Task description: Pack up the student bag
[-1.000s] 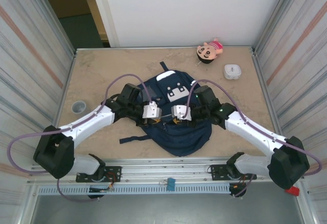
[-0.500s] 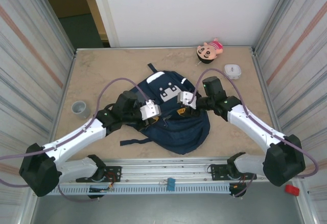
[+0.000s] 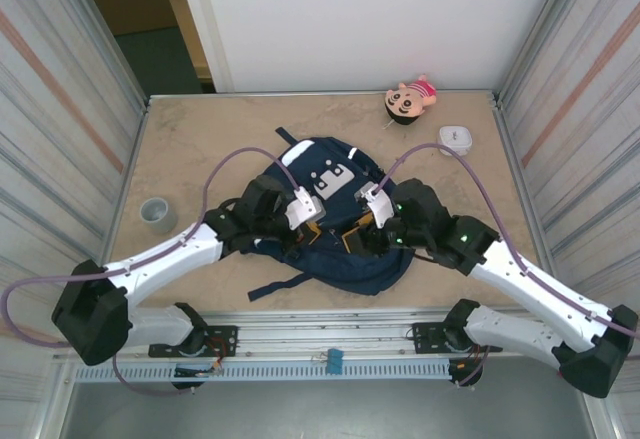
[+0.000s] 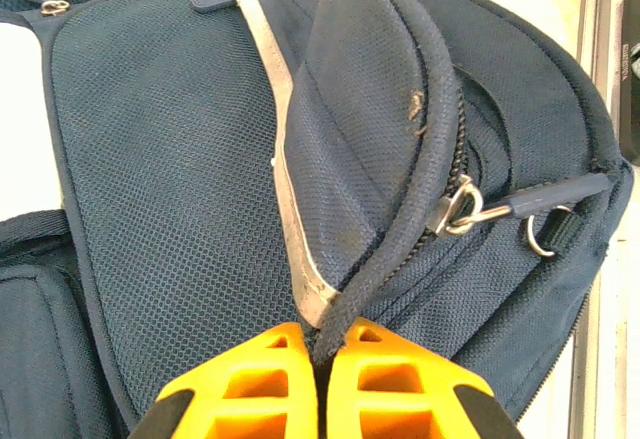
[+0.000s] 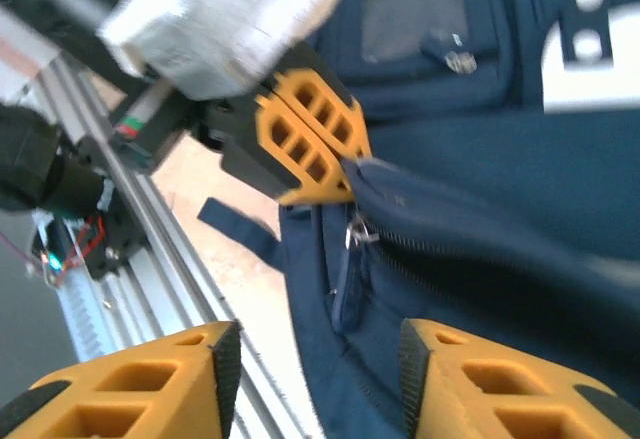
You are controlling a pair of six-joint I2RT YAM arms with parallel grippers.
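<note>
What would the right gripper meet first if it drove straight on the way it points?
Probably the student bag, at its zipper edge near the spot the shut left gripper pinches; the right gripper is open. Depth is unclear.

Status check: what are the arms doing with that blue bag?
Left fingers shut on student bag, at zipper edge. Right fingers open, zipper pull ahead. Nothing blocking.

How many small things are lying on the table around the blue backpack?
3: a pink doll at the far right, a small white box just nearer than it, and a grey round object on the left. More could be hidden under the backpack.
</note>
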